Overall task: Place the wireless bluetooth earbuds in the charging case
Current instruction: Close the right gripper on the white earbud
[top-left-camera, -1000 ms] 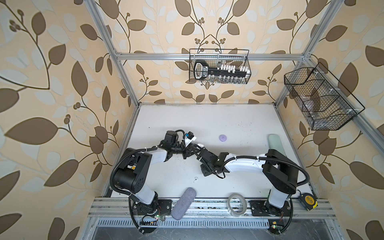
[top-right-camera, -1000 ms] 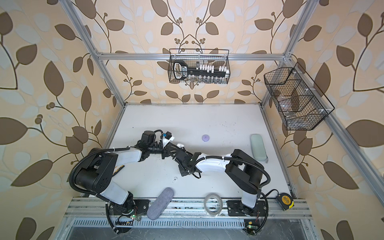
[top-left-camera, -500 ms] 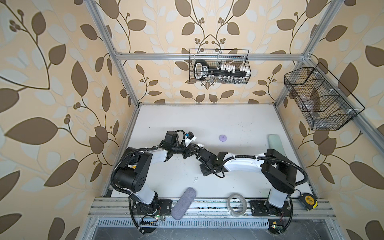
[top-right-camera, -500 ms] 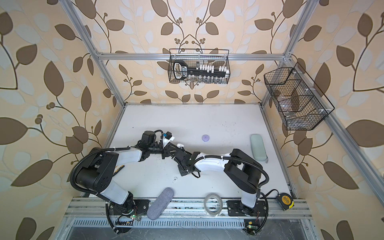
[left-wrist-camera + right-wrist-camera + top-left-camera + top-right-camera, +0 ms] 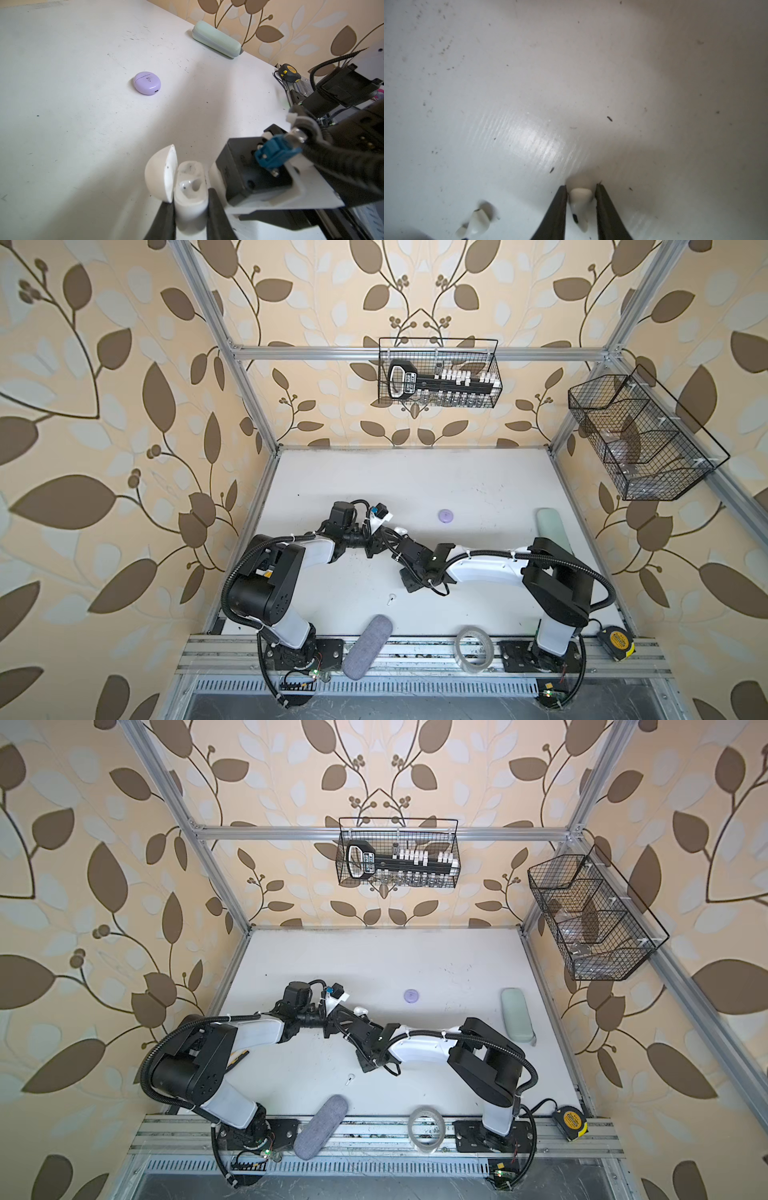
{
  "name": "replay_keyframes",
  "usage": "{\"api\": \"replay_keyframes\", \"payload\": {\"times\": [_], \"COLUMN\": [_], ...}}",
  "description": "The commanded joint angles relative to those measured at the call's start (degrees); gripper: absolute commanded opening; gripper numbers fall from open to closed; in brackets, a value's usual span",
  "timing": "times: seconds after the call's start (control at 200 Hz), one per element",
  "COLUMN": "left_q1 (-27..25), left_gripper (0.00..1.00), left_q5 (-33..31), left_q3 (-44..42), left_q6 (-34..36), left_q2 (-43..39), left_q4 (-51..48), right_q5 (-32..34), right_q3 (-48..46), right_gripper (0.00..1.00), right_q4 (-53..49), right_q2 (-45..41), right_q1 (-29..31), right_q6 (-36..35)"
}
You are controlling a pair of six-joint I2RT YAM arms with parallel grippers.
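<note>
My right forearm [image 5: 486,572] slides a little toward the left side in both top views. Its black elbow [image 5: 482,1056] drifts the same way. The right gripper [image 5: 581,187] draws its jaws in a touch, so they now sit tight beside either flank of the white earbud [image 5: 580,199] between them. From here I cannot tell whether they actually pinch it yet.
</note>
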Motion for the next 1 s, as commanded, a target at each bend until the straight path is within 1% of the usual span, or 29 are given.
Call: {"api": "replay_keyframes", "payload": {"times": [0.0, 0.1, 0.505, 0.75, 0.995], "left_q1": [0.2, 0.2, 0.2, 0.2, 0.2], "left_gripper": [0.07, 0.07, 0.07, 0.07, 0.08], "left_q5": [0.9, 1.0, 1.2, 1.5, 1.5], "left_q3": [2.0, 2.0, 1.9, 2.0, 2.1], "left_q6": [-0.2, 0.0, 0.1, 0.3, 0.3], "left_q2": [0.0, 0.0, -0.1, 0.0, 0.0], "left_q4": [1.0, 1.0, 0.7, 0.6, 0.5], "right_q5": [0.5, 0.5, 0.8, 1.2, 1.8], "right_q3": [1.2, 1.3, 1.0, 1.0, 0.7], "right_gripper": [0.25, 0.24, 0.23, 0.20, 0.19], "right_q4": [-2.0, -2.1, -2.1, -2.2, -2.1], "right_q2": [1.6, 1.5, 1.1, 0.6, -0.3], "right_q1": [0.4, 0.4, 0.8, 0.8, 0.8], "right_q6": [-0.6, -0.6, -0.4, -0.3, -0.2]}}
